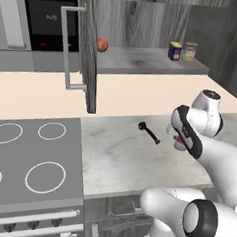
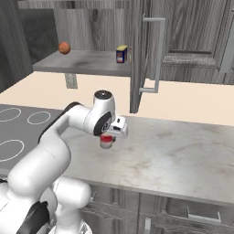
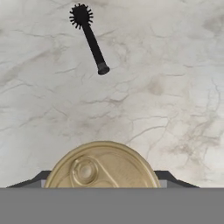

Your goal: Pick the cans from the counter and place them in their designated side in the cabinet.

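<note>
In the left base view, the white arm reaches from the lower right over the marbled counter (image 1: pixel 123 156), and the gripper (image 1: pixel 178 140) points down at its right part. A sliver of a red can (image 1: pixel 179 142) shows just under the hand, mostly hidden by the wrist. A black long-handled utensil (image 1: pixel 149 132) lies flat on the stone just left of the hand, apart from it. Above, the dark wood-grain cabinet (image 1: pixel 147 22) stands with its door (image 1: pixel 88 48) swung open edge-on, the bar handle (image 1: pixel 69 47) on its left face. On the grey shelf (image 1: pixel 144 62) an orange ball (image 1: pixel 102 44) sits at the left end, and a blue can with a yellow label (image 1: pixel 175 51) stands at the right, touching or just beside another red can with a cream band (image 1: pixel 190 51). The stovetop (image 1: pixel 27 159) with white rings lies to the left of the counter.

In the right base view, the gripper holds the red can clear of the counter, upright directly below the hand, its top between the fingers. The ball and the blue can rest on the shelf, well apart.

In the hand view, the can's gold lid (image 3: pixel 101 168) sits centred at the bottom, with a dark finger tip (image 3: pixel 168 177) at each side of it. The fingers hold the can. The utensil lies beyond on the marble.
</note>
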Tool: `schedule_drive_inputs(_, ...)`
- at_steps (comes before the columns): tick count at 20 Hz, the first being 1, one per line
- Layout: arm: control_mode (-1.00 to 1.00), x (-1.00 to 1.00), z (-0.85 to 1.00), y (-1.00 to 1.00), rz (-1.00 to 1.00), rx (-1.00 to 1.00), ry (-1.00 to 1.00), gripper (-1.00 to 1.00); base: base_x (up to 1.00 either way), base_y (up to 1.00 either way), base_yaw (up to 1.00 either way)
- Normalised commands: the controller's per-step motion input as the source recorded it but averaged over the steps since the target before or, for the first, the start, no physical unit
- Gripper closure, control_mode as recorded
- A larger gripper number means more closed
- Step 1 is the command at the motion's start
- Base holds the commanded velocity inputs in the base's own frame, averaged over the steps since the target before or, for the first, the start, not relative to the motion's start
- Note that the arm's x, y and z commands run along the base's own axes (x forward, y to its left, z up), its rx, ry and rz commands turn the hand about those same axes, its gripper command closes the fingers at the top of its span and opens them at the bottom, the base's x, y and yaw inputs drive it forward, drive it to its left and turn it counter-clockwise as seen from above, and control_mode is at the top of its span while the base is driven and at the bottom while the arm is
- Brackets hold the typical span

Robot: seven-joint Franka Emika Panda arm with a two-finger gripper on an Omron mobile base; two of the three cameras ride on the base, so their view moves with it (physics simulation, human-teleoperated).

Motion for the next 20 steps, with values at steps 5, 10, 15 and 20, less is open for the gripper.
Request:
schedule_drive_inputs(5,-1.0,-0.2,0.33,0.04,0.04,0.0,-0.1,1.0,0.0,0.0,0.0)
schedule_drive_inputs(10,-1.0,-0.19,0.33,0.09,0.03,0.0,-0.12,1.0,0.0,0.0,0.0)
schedule_drive_inputs(15,-1.0,-0.16,0.32,0.1,0.02,0.0,-0.12,1.0,0.0,0.0,0.0)
schedule_drive_inputs(20,-1.0,-0.13,0.36,0.03,0.02,0.0,-0.14,1.0,0.0,0.0,0.0)
